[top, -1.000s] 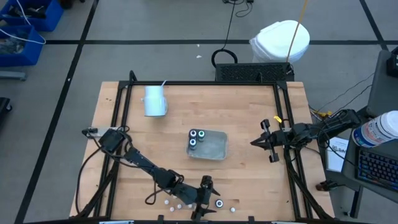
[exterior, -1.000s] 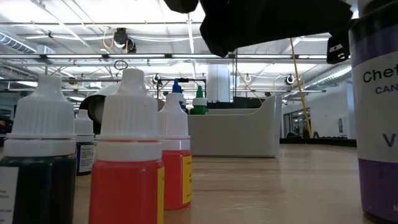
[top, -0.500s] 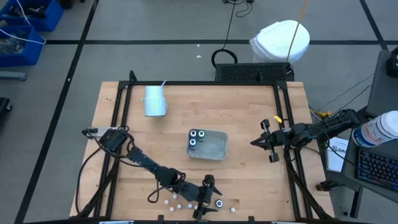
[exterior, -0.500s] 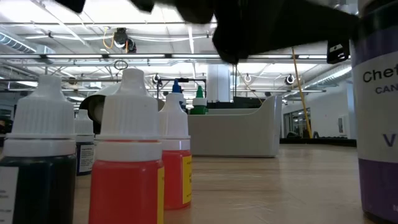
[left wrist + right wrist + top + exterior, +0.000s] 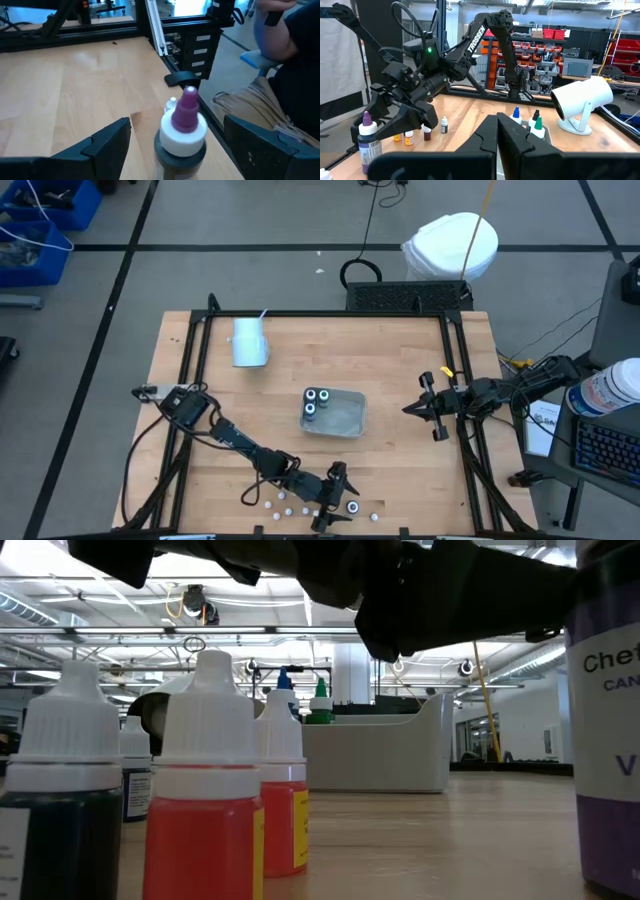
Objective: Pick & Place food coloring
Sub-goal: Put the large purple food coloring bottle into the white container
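A food coloring bottle, dark-bodied with a white collar and purple tip, stands on its base near the table's front edge. My left gripper is open, one finger on each side of the bottle, with a gap on both sides. Several small white-capped bottles stand along the front edge, to the left of it. Three more bottles stand in the grey tray. My right gripper waits shut at the right edge.
A white lamp stands on its base at the far left. One small bottle stands to the right of the purple-tipped one. A seated person is just beyond the front edge. The black frame rails border the table.
My left gripper has crept a little lower and closer around the purple-tipped bottle, still open. The bottles have stayed in place.
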You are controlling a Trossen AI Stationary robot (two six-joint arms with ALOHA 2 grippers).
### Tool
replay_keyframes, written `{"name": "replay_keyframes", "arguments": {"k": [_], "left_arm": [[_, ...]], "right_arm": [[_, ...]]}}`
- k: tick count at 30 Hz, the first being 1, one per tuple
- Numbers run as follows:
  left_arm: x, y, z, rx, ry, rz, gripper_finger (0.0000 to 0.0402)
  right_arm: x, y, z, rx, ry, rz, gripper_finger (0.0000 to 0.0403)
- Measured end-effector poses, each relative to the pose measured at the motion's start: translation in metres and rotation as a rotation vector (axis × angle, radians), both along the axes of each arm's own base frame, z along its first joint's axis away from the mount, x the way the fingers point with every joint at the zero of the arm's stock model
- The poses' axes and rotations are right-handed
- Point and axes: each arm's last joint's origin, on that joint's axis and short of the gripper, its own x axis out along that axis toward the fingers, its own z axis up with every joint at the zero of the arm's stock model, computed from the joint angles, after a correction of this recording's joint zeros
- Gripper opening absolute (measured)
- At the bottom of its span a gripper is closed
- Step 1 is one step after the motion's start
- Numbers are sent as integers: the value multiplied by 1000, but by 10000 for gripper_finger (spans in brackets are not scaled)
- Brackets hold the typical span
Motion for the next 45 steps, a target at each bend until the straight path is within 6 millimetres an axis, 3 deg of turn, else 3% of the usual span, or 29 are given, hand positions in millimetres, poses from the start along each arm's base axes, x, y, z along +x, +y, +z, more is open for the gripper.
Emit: {"name": "replay_keyframes", "arguments": {"k": [4,16,24,34,41,45], "left_arm": [[2,4,0,-13,4,15,286],[2,5,-1,-14,18,-4,122],[-4,0,10,65,5,-1,120],[-42,-7,74,283,10,112,120],[-56,7,112,387,-29,129,120],[-62,15,122,435,-6,147,120]], "right_arm": [[0,0,0,0,0,0,0],[0,0,0,0,0,0,0],[0,0,0,0,0,0,0],[0,0,-1,-2,6,0,0],[0,0,-1,-2,7,0,0],[0,0,-1,-2,8,0,0]]}}
